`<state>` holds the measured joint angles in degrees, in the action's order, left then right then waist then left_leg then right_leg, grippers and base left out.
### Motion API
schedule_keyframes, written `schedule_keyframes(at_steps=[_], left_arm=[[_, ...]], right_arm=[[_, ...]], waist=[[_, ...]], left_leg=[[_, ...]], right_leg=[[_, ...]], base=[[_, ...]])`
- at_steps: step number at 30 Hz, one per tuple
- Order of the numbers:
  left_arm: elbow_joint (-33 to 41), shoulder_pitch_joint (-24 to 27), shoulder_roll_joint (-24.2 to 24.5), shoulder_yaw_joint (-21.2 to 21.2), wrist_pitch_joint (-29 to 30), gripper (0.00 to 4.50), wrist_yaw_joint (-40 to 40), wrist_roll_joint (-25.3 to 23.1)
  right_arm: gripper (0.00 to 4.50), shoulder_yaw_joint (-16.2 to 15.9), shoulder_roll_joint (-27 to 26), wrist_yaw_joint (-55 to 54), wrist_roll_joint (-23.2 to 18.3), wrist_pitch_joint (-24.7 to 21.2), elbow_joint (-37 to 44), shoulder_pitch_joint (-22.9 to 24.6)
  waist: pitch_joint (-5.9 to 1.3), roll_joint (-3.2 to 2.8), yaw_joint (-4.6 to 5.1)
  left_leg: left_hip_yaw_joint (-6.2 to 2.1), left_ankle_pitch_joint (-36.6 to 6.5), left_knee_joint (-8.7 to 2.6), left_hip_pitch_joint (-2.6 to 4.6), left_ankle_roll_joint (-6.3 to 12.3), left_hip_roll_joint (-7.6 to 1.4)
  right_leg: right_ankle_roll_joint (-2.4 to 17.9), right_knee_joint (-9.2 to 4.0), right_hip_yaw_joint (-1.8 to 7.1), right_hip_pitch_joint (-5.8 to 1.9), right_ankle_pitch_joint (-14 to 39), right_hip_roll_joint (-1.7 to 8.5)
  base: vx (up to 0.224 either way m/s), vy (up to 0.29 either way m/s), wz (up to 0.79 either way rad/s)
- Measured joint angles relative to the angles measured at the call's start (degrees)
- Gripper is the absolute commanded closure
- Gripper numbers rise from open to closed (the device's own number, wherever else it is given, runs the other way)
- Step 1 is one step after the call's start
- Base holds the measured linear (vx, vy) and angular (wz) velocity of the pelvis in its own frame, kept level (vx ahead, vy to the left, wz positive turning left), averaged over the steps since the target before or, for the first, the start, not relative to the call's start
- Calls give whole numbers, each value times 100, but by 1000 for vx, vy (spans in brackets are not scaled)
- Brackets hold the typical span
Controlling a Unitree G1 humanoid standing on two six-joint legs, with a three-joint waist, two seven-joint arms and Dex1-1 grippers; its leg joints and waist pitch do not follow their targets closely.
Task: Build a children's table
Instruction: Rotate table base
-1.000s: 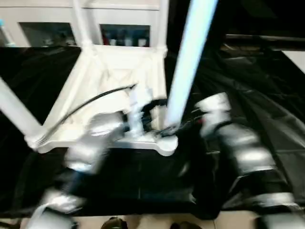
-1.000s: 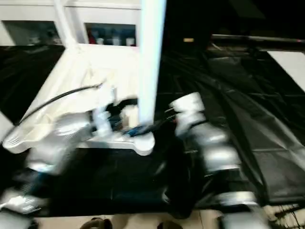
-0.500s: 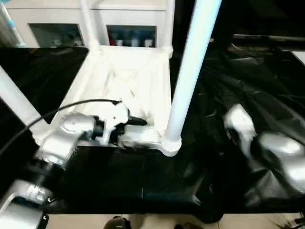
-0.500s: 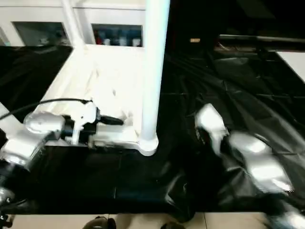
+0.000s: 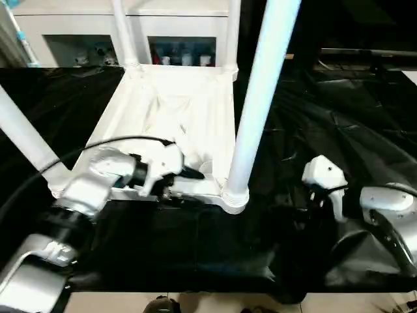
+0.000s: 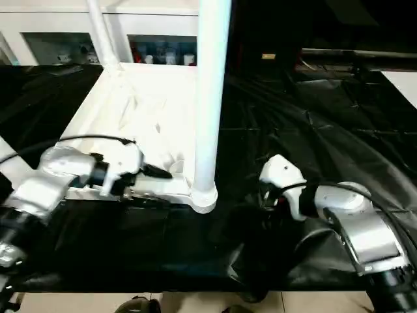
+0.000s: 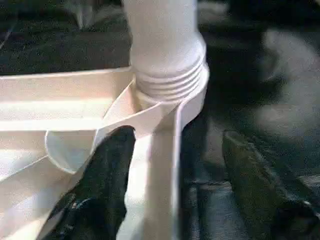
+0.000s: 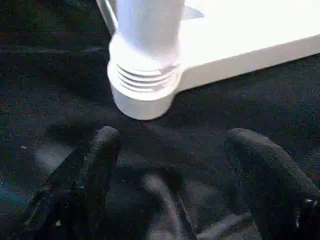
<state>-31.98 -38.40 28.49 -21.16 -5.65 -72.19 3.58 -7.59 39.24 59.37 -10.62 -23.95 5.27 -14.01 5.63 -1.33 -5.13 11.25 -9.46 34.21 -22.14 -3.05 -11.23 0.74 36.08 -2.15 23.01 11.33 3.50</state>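
Now, left to right. Left gripper (image 7: 165,185) at the tabletop's (image 5: 176,104) near rim, beside the near right corner socket (image 5: 233,197): one finger (image 7: 102,190) inside the rim, the other (image 7: 260,185) outside over the black sheet (image 5: 195,248), jaws straddling the rim wall with a gap still on the outer side, not yet clamped. Narrower than a second ago, so closing on the rim, most likely to steady the top.

Near right leg (image 5: 260,98) upright in that socket, threaded collar seated down to the socket mouth in both wrist views. Appears fully home.

Right gripper (image 8: 175,165) now well clear of that leg, low over the black sheet, fingers wide apart and empty; a second ago close beside the leg's base. Reads as release after seating, so this corner probably done.

Tabletop upside down on the sheet-covered surface, ribbed underside up, white, diagonal braces visible. Legs standing at all four corners: far left (image 5: 124,32), far right (image 5: 231,32), near left (image 5: 23,140), near right. Table likely complete apart from turning over. White cabinet (image 5: 85,29) behind.
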Motion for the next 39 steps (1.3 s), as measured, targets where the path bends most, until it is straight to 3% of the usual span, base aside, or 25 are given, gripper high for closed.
schedule_keyframes(at_steps=[7, 12, 13, 24, 25, 30, 35, 39], left_arm=[[-395, -73, -5, -72, -227, 240, 99, -237], [-703, -191, -3, -112, -339, 251, -28, -340], [-725, -220, -1, -115, -362, 278, -40, -347], [-962, -247, 6, -126, -459, 335, -135, -502], [-989, -249, 6, -126, -469, 362, -148, -504], [-1154, -275, 8, -142, -483, 382, -258, -581], [-1189, -301, 23, -168, -558, 434, -260, -668], [-1186, -278, 13, -123, -520, 444, -316, -614]], right_arm=[[76, -132, 4, 71, -82, -175, 153, 51], [76, -188, 15, 73, -72, -218, 155, 51], [76, -188, 33, 73, -72, -223, 155, 51], [76, -210, 44, 72, -71, -280, 155, 50], [76, -210, 44, 72, -71, -280, 155, 50], [76, -211, 45, 67, -71, -281, 155, 50], [76, -211, 44, 51, -71, -282, 155, 50], [76, -207, -32, -112, -69, -278, 146, 37]], waist=[[0, -1, 9], [0, 0, 3], [0, 0, 0], [0, -1, 3], [0, -1, 1], [1, -1, 1], [1, -1, 6], [2, -4, 12]], left_leg=[[-1, 0, -1, 1, 0, 0], [-1, 0, -1, 0, 0, 0], [-1, 0, -1, 1, 0, 0], [-1, 0, -2, 0, 0, 0], [-1, 0, -2, 1, -1, 0], [-1, 0, -2, 1, -1, 0], [-1, 0, -6, 0, -1, 0], [1, 0, -11, 0, -1, 0]], right_leg=[[-1, 0, 0, 2, 1, 0], [-1, -1, 1, 1, 1, 0], [-1, -1, 1, 1, 1, 1], [-1, -2, 0, 2, 1, 0], [-1, -3, 1, 2, 1, 1], [-1, -3, 1, 2, 1, 1], [-1, -8, 1, 2, 1, 0], [-1, -17, 1, 2, 1, 0]], base=[[0, 0, 0], [0, 0, 0], [0, 0, 0], [0, 0, 0], [0, 0, 0], [0, 0, 0], [0, 0, 0], [0, 0, 0]])
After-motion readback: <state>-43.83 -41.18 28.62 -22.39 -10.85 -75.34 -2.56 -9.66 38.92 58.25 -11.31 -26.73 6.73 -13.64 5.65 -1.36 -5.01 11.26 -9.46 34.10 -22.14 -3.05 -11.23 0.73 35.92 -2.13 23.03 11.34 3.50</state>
